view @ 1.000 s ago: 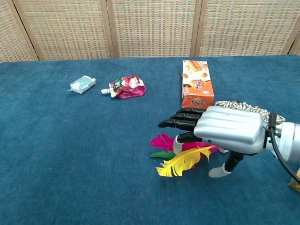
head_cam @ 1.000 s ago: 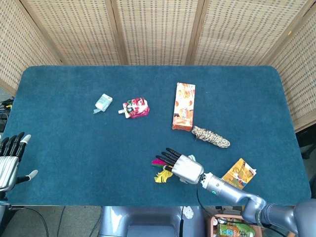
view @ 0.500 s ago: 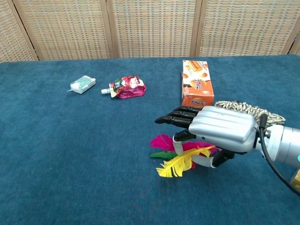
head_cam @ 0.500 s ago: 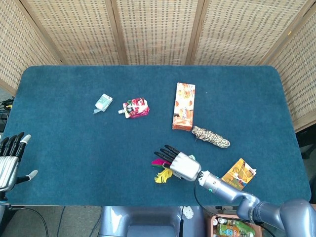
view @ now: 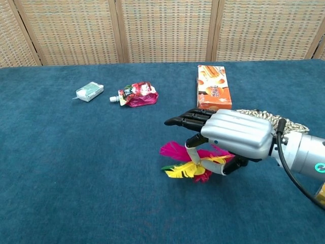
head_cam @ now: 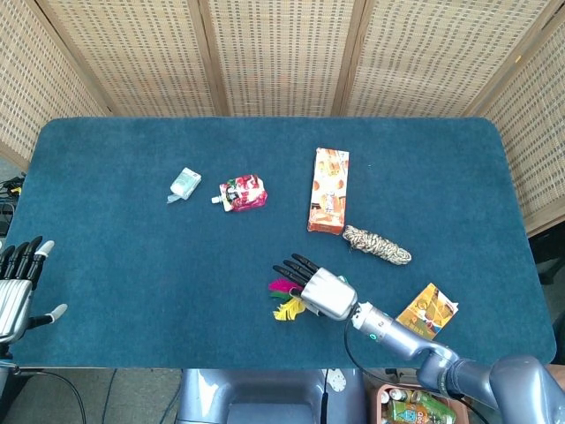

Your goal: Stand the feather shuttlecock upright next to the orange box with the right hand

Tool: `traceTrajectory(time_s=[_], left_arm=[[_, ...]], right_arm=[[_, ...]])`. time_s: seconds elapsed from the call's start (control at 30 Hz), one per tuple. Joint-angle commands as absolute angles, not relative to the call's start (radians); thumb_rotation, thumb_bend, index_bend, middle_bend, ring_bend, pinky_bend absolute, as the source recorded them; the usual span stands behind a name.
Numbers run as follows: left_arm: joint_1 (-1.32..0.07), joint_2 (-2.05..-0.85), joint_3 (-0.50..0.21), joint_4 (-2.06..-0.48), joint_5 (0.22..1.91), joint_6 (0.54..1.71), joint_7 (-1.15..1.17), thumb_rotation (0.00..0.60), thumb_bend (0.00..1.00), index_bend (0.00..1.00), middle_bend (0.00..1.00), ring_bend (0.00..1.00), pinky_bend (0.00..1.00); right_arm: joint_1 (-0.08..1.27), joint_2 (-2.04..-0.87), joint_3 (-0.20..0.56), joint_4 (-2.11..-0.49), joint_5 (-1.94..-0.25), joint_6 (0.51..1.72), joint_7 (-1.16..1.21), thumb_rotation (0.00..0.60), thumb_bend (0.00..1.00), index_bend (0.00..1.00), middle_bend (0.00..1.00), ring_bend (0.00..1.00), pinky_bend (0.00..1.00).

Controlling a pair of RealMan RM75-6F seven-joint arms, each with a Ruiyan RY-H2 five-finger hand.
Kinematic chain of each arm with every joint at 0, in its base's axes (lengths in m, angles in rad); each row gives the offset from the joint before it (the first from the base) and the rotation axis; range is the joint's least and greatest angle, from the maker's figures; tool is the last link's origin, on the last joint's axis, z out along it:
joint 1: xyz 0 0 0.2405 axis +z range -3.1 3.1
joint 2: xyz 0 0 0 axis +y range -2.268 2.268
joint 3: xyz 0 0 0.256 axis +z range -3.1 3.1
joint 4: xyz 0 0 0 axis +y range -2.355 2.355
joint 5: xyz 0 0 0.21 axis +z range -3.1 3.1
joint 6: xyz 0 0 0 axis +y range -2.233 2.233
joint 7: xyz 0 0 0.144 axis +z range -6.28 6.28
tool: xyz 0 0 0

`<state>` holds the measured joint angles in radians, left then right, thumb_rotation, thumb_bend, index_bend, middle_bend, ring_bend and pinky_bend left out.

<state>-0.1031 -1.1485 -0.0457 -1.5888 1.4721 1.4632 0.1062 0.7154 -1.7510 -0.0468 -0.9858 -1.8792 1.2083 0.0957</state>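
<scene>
The feather shuttlecock [head_cam: 282,298] [view: 177,157] has pink, yellow, green and red feathers and sits near the table's front edge. My right hand [head_cam: 322,293] [view: 233,134] is over its base, thumb curled under against a finger, pinching it; the other fingers stretch forward. The feathers fan out to the left, tilted, just off the cloth. The base is hidden under the hand. The orange box [head_cam: 328,202] [view: 214,91] lies flat beyond the hand. My left hand [head_cam: 18,283] hangs open over the table's front left.
A braided rope bundle [head_cam: 377,245] [view: 264,118] lies right of the box's near end. A red pouch [head_cam: 243,193] [view: 136,94] and a white-green packet [head_cam: 184,183] [view: 90,91] lie at mid-left. An orange packet [head_cam: 427,311] sits at the front right.
My right thumb has closed under the shuttlecock and pinched it. The feathers have tipped up and shifted slightly left and away from the front edge. The left hand is unmoved.
</scene>
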Motion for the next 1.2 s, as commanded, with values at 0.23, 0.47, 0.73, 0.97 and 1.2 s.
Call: traceTrajectory(time_s=[0.23, 0.47, 0.73, 0.97, 1.2], left_arm=[[-0.103, -1.143, -0.045, -1.591, 1.475, 1.463, 0.095, 0.6, 0.0, 0.0, 0.0, 0.0, 0.0], [-0.102, -1.138, -0.044, -1.592, 1.478, 1.466, 0.083, 0.6, 0.0, 0.0, 0.0, 0.0, 0.0], [-0.101, -1.136, -0.04, -1.597, 1.485, 1.468, 0.082, 0.6, 0.0, 0.0, 0.0, 0.0, 0.0], [-0.098, -1.134, -0.039, -1.599, 1.487, 1.473, 0.082, 0.6, 0.0, 0.0, 0.0, 0.0, 0.0], [-0.098, -1.135, -0.031, -1.604, 1.499, 1.475, 0.091, 0.6, 0.0, 0.0, 0.0, 0.0, 0.0]], right_arm=[[0.721, -1.762, 0.01, -1.03, -1.798, 1.223, 0.186, 0.6, 0.49, 0.65, 0.03, 0.0, 0.0], [0.72, -1.734, 0.072, -1.102, -1.702, 1.209, 0.228, 0.6, 0.49, 0.65, 0.03, 0.0, 0.0], [0.699, -1.7, 0.128, -1.171, -1.558, 1.145, 0.346, 0.6, 0.49, 0.65, 0.04, 0.0, 0.0], [0.671, -1.673, 0.125, -1.164, -1.536, 1.156, 0.463, 0.6, 0.49, 0.66, 0.05, 0.0, 0.0], [0.631, -1.63, 0.066, -1.148, -1.601, 1.225, 0.517, 0.6, 0.49, 0.66, 0.06, 0.0, 0.0]])
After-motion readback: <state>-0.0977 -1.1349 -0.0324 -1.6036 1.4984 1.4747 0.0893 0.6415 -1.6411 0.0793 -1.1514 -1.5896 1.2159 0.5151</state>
